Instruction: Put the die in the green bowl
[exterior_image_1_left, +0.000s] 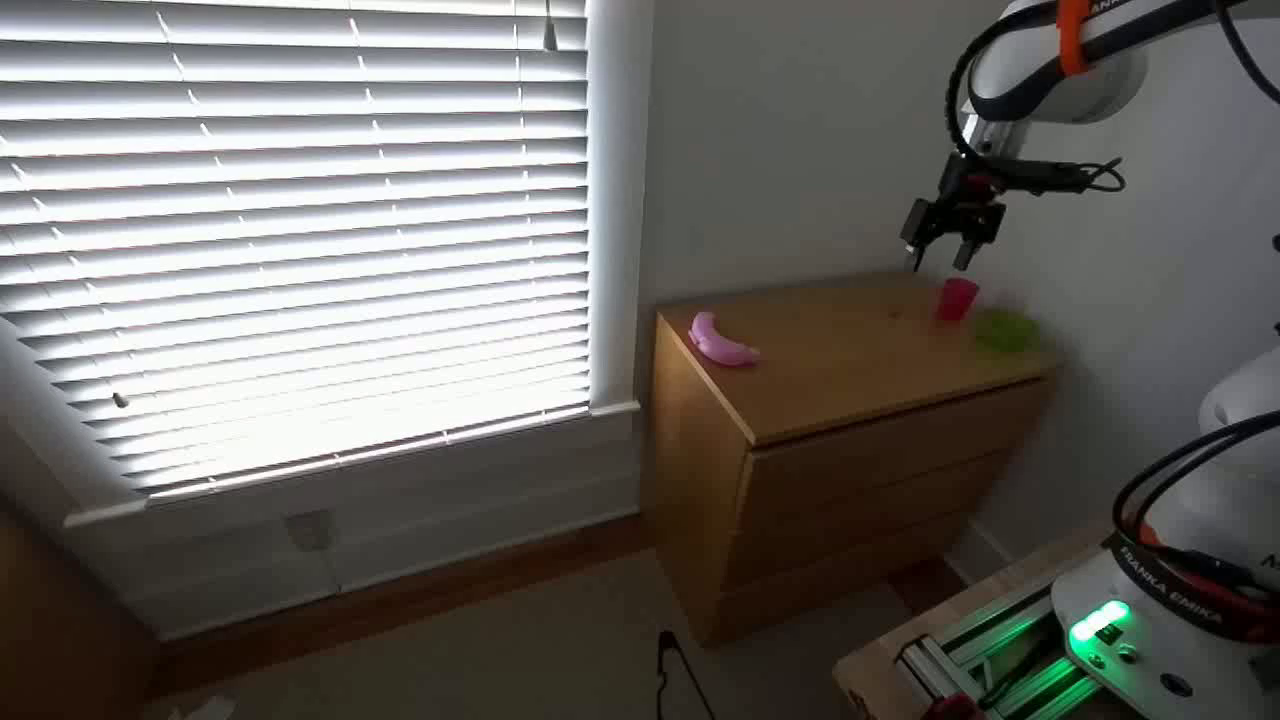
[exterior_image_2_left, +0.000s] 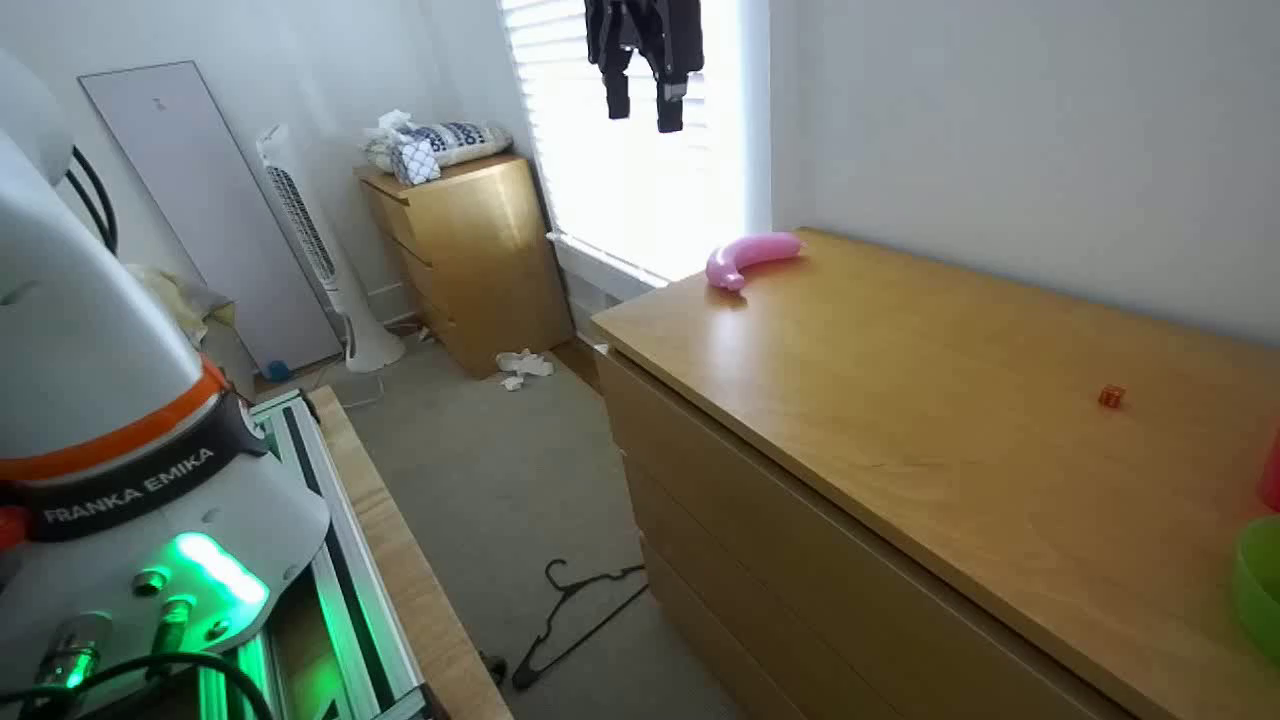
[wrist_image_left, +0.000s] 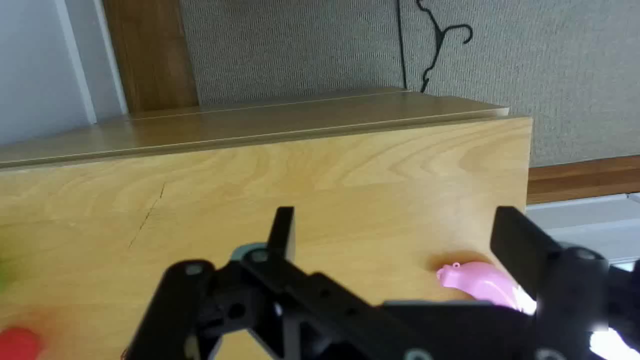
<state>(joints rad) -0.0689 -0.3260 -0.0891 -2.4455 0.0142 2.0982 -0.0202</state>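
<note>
The small orange-red die (exterior_image_2_left: 1111, 397) lies on the wooden dresser top in an exterior view. It is only a faint spot in an exterior view (exterior_image_1_left: 895, 313). In the wrist view it is mostly or wholly hidden behind the gripper. The green bowl (exterior_image_1_left: 1006, 330) stands at the dresser's end near the robot. It is cut by the frame edge in an exterior view (exterior_image_2_left: 1258, 580) and is a green blur at the left edge of the wrist view (wrist_image_left: 5, 265). My gripper (exterior_image_1_left: 940, 262) is open and empty, high above the dresser; its fingers also show apart here (exterior_image_2_left: 644, 115) and in the wrist view (wrist_image_left: 395, 225).
A red cup (exterior_image_1_left: 957, 300) stands beside the bowl, also partly visible in the wrist view (wrist_image_left: 19, 344). A curved pink object (exterior_image_2_left: 752, 257) lies at the dresser's window end. The dresser (exterior_image_2_left: 900, 450) stands against a wall. A black hanger (exterior_image_2_left: 575, 620) lies on the floor.
</note>
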